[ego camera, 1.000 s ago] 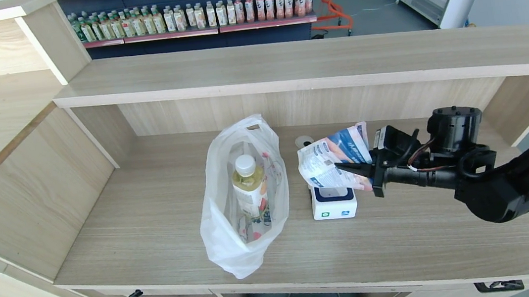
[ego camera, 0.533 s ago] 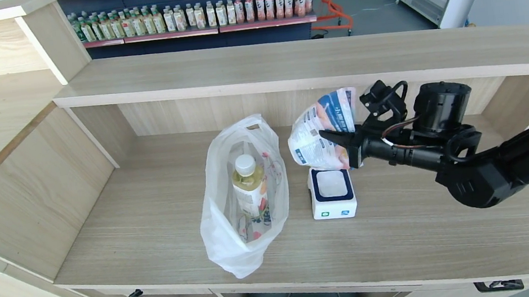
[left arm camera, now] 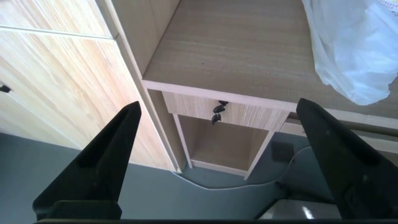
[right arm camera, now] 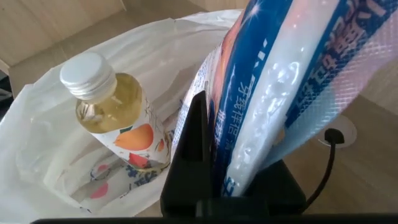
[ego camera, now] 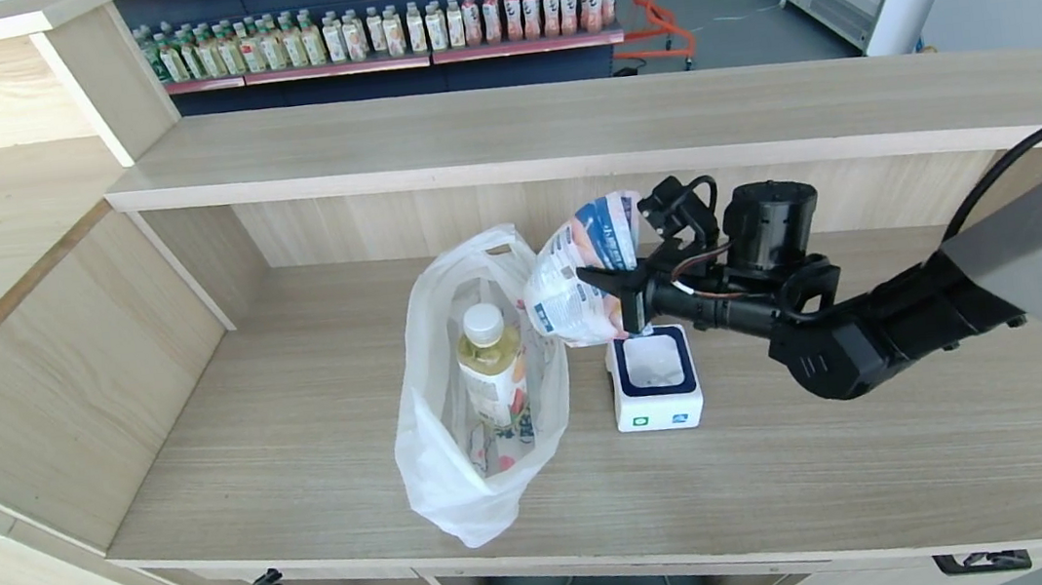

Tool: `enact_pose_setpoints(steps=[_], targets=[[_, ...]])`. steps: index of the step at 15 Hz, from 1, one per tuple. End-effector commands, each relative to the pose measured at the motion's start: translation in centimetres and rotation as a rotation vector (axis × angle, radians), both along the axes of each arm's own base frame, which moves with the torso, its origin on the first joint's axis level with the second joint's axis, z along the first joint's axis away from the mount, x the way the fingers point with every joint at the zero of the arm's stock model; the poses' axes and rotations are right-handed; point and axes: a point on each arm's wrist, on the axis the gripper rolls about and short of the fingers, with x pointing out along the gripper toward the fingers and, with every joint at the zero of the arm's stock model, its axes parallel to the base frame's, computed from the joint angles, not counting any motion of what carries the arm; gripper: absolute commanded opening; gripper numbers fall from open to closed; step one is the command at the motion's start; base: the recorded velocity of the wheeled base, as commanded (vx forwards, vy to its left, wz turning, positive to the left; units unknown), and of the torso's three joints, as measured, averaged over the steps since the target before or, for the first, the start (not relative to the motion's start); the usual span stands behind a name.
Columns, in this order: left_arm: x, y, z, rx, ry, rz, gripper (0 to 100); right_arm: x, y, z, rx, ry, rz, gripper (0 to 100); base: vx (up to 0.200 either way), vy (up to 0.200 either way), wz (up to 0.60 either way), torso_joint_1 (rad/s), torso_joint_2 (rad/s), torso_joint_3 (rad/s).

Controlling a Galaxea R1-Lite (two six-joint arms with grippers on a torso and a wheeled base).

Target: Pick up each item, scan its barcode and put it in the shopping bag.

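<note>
Right gripper [ego camera: 607, 290] is clamped on the blue-and-white crinkly plastic packet of dental floss picks, with one black finger across its front face. The wrist view has the packet [right arm camera: 280, 93] pinched between the jaws.

Packet is in the air, clear of the wooden counter [ego camera: 846, 471]. It hangs just left of and beyond the white box scanner with the dark-blue-framed window [ego camera: 655, 380].

Key relation: the thin white plastic shopping bag [ego camera: 434, 479] lies left of the packet and slightly nearer. The packet's left edge is right at the bag's right rim, maybe overlapping it; I can't tell if they touch.

The packet's long axis is roughly upright, with the top leaning away to the far right. It would go in lower end first.

The bag mouth is open and facing up. A clear bottle of yellow-green drink with a white cap [ego camera: 490, 365] stands upright in the middle of it. In the wrist view the bottle [right arm camera: 112, 118] is just beside the packet, so free space is probably the gap between the bottle and the bag's right wall.

The right arm is clearly the nearer one. Left gripper [left arm camera: 217, 106] is spread wide with nothing in it, higher than the counter top off the near-left edge, with the bag's bottom corner [left arm camera: 354, 56] at the top right of its view.

My read: scan done or skipped, next is a short carry left and a lowering. Risk is snagging the limp rim or knocking the bottle.
</note>
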Motion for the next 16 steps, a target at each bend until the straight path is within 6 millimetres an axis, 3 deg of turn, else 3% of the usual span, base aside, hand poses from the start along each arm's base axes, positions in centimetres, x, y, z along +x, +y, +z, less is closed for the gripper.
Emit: enact_pose_setpoints(steps=[1, 8, 11, 12, 15, 16], targets=[[0.0, 0.0, 0.0, 0.0, 0.0, 0.0, 100, 1.8, 1.0, -2.3, -0.004, 0.027, 0.006, 0, 0.0, 0.0, 0.0, 0.0, 0.0, 0.0], [0.0, 0.0, 0.0, 0.0, 0.001, 0.0, 100, 4.1, 4.3, -4.3, 0.027, 0.092, 0.079, 0, 0.0, 0.0, 0.0, 0.0, 0.0, 0.0], [0.0, 0.0, 0.0, 0.0, 0.001, 0.0, 100, 4.5, 4.8, -5.2, 0.025, 0.096, 0.084, 0, 0.0, 0.0, 0.0, 0.0, 0.0, 0.0], [0.0, 0.0, 0.0, 0.0, 0.0, 0.0, 100, 4.5, 4.9, -5.4, 0.023, 0.099, 0.085, 100, 0.0, 0.0, 0.0, 0.0, 0.0, 0.0], [0.0, 0.0, 0.0, 0.0, 0.0, 0.0, 100, 4.3, 5.5, -4.5, 0.045, 0.088, 0.101, 100, 0.0, 0.0, 0.0, 0.0, 0.0, 0.0], [0.0, 0.0, 0.0, 0.0, 0.0, 0.0, 100, 3.9, 6.4, -2.0, 0.129, 0.095, 0.122, 100, 0.0, 0.0, 0.0, 0.0, 0.0, 0.0]])
